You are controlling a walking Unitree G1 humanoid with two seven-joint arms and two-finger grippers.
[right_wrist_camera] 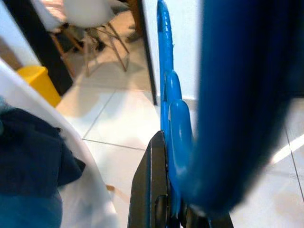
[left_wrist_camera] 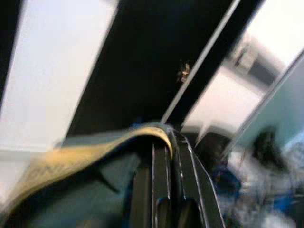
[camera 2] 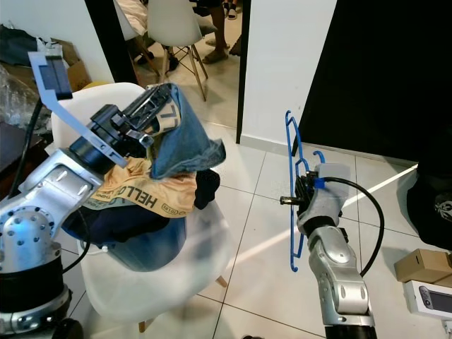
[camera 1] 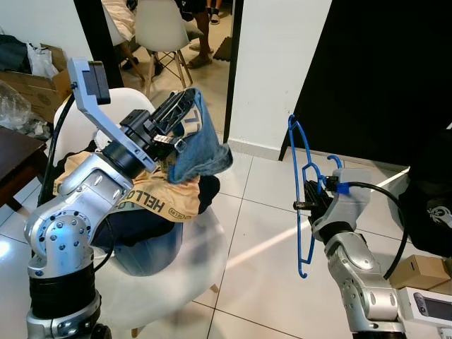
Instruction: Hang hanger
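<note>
One word could be read — "HELLO", in dark capitals, tilted, on the tan garment heaped on the white chair at the left. A light patch on the blue denim above it bore dark marks — too unclear to read.

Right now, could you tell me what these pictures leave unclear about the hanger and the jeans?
- Blue hanger: its hook tip, blurred against the dark panel in the eye views.
- Right gripper: its fingertips, partly hidden behind the hanger.
- Jeans: their full shape, bunched over the left gripper; the left wrist view is blurred.
</note>
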